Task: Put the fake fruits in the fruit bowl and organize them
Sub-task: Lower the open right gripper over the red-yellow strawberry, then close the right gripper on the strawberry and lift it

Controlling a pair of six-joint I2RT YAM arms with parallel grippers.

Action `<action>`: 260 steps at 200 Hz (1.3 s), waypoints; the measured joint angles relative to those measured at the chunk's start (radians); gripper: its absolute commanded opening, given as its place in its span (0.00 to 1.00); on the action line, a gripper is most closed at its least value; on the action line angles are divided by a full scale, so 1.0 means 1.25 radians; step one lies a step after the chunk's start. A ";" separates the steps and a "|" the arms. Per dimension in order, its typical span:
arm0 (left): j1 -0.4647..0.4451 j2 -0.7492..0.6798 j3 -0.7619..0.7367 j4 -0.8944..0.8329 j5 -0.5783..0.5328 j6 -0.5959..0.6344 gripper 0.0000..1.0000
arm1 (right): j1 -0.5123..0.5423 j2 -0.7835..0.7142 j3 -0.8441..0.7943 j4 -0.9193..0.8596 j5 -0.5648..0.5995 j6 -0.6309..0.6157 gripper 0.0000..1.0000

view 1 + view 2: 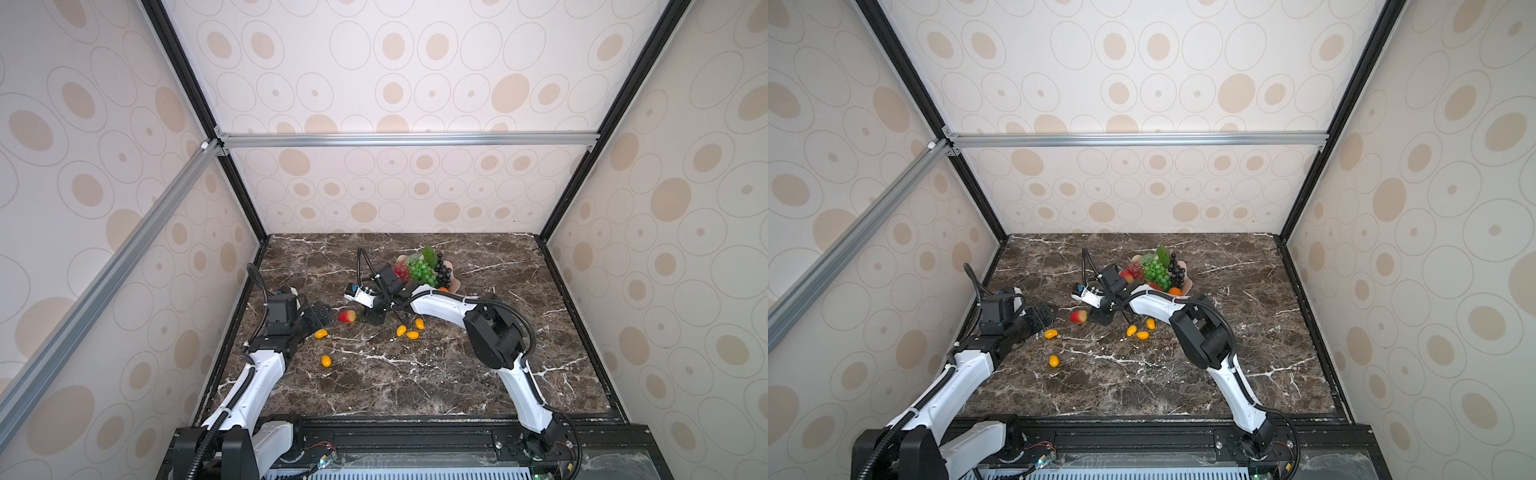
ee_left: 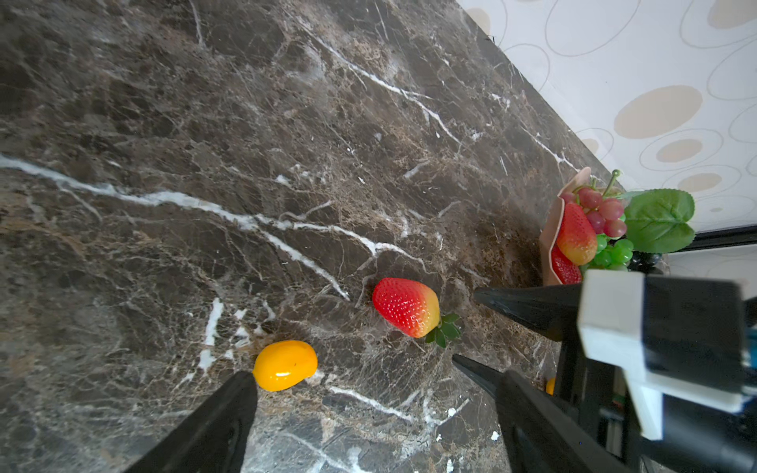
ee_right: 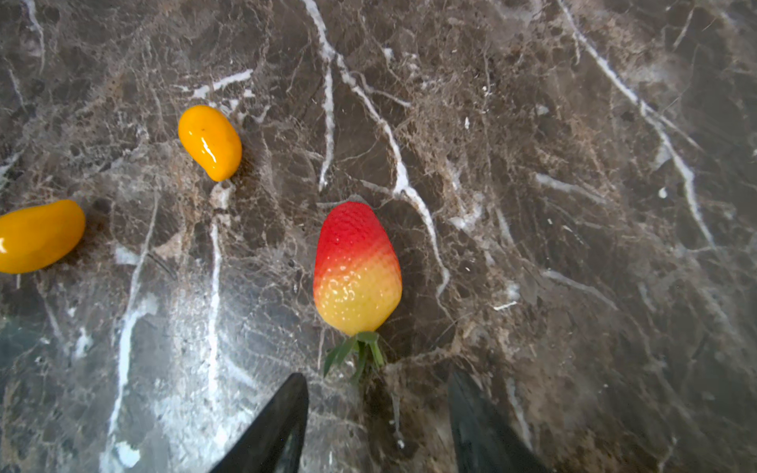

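A red and yellow strawberry (image 1: pixel 347 316) (image 3: pixel 356 266) lies on the marble between my two grippers. My right gripper (image 3: pixel 377 379) (image 1: pixel 371 318) is open just behind its green stem, touching nothing. My left gripper (image 2: pixel 350 366) (image 1: pixel 329 318) is open wide and empty; a yellow oval (image 2: pixel 284 364) (image 1: pixel 320 333) lies by one fingertip. The pink fruit bowl (image 1: pixel 454 286) (image 2: pixel 553 229) stands behind the right wrist. It holds red, green and black grape bunches (image 1: pixel 422 270) and a strawberry (image 2: pixel 575 235). Several more yellow ovals (image 1: pixel 412 335) (image 3: pixel 209 141) lie loose on the table.
One yellow oval (image 1: pixel 326 360) lies alone nearer the front. The right arm (image 1: pixel 440 305) stretches across in front of the bowl. A black frame edge (image 1: pixel 249 291) borders the marble top on the left, with papered walls close around.
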 measured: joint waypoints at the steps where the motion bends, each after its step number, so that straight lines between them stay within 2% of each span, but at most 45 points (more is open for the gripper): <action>1: 0.001 0.000 0.000 0.000 0.001 0.000 0.92 | 0.000 0.001 0.001 -0.001 0.000 -0.001 0.56; 48: 0.019 0.000 -0.007 0.000 0.017 0.007 0.92 | 0.005 0.056 0.080 -0.060 -0.014 -0.009 0.52; 107: 0.031 0.000 -0.011 0.000 0.028 0.010 0.93 | 0.008 0.092 0.151 -0.113 -0.017 -0.021 0.35; 146: 0.035 0.000 -0.013 0.001 0.034 0.012 0.93 | 0.008 0.094 0.162 -0.132 -0.016 -0.026 0.22; 260: 0.038 -0.009 -0.023 0.002 0.039 0.013 0.93 | 0.008 0.094 0.162 -0.142 -0.010 -0.035 0.00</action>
